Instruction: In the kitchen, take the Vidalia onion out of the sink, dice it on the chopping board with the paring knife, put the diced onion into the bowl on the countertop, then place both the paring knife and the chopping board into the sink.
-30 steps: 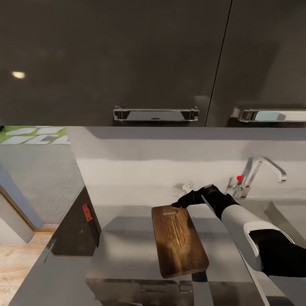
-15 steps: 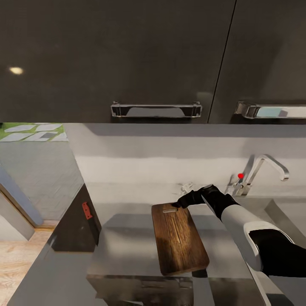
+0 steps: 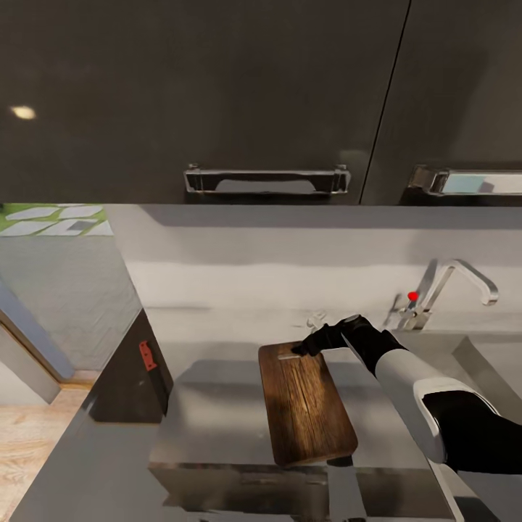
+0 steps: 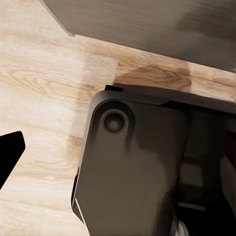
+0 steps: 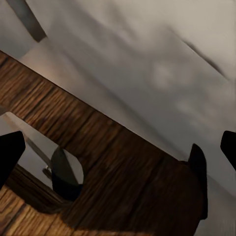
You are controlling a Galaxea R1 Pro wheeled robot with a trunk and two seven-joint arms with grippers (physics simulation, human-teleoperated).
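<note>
From the head view, the chopping board (image 3: 305, 403) lies lengthwise on the grey countertop (image 3: 210, 420), the right gripper (image 3: 303, 349) at its slot-handle end; whether it grips I cannot tell. The red-handled paring knife (image 3: 147, 355) lies off to the left, the chrome tap (image 3: 444, 288) behind. The left wrist view shows wooden floor (image 4: 44, 113) beside a dark robot part (image 4: 132, 167). The right wrist view has dark fingertips (image 5: 11, 152) set wide over the board's slot (image 5: 46, 157)

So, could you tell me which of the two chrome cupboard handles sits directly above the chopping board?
The left handle, on the wider cupboard door. It hangs above the chopping board; the other handle is off to the right, over the tap.
</note>
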